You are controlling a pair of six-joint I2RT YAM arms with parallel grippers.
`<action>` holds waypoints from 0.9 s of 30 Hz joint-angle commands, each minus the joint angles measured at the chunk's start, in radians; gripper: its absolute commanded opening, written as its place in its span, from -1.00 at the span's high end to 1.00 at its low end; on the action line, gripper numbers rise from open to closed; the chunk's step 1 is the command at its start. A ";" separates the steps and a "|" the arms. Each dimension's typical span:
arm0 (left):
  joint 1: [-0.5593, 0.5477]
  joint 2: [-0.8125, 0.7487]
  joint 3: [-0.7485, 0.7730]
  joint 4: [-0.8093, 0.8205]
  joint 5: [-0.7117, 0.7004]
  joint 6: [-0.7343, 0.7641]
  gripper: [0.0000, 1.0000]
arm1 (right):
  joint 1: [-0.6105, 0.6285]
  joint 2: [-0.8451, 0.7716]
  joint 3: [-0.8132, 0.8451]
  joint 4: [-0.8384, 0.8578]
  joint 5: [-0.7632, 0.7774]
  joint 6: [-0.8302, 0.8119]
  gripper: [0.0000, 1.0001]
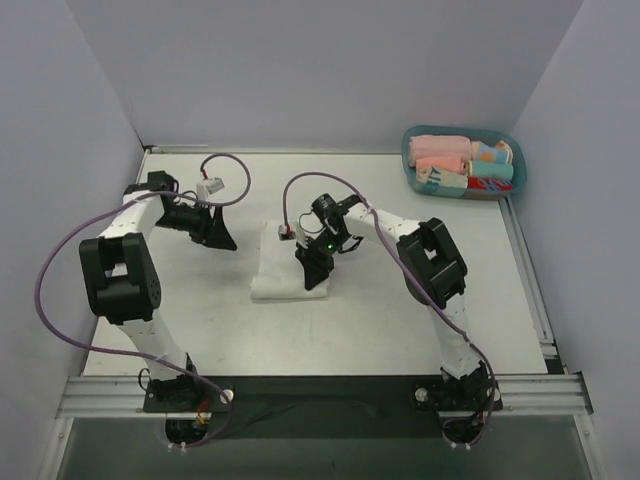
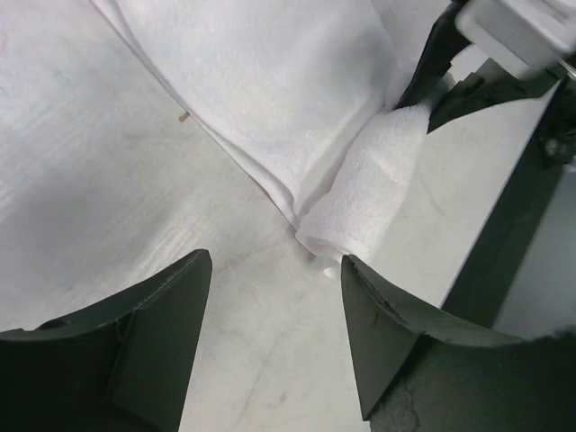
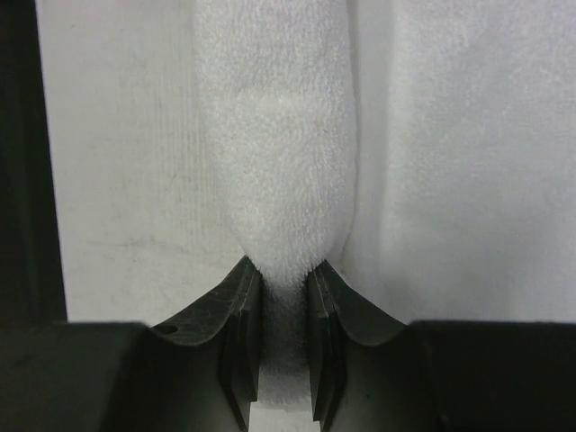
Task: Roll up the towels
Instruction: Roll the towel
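One towel roll (image 3: 274, 162) pinched in right jaws; left jaws spread, seemingly clear.

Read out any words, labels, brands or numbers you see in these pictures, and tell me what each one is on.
None can be read.
The towel is plain white in every view.
The cloths in the basket show coloured patterns only, too small to tell any lettering.

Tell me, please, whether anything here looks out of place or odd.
Nothing much stands out. The white towel lies flat with one edge rolled, and the right gripper is shut on that roll. Only a tiny brown speck sits on the table beside it.
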 commanded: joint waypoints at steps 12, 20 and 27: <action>-0.453 -0.590 -0.644 0.576 -0.315 0.390 -0.60 | -0.047 0.240 0.154 -0.334 -0.215 0.069 1.00; -0.636 -0.486 -0.702 0.708 -0.441 0.451 -0.48 | -0.058 0.252 0.155 -0.335 -0.217 0.074 0.99; -0.657 -0.389 -0.627 0.506 -0.395 0.495 0.50 | -0.084 0.228 0.198 -0.332 -0.146 0.104 0.27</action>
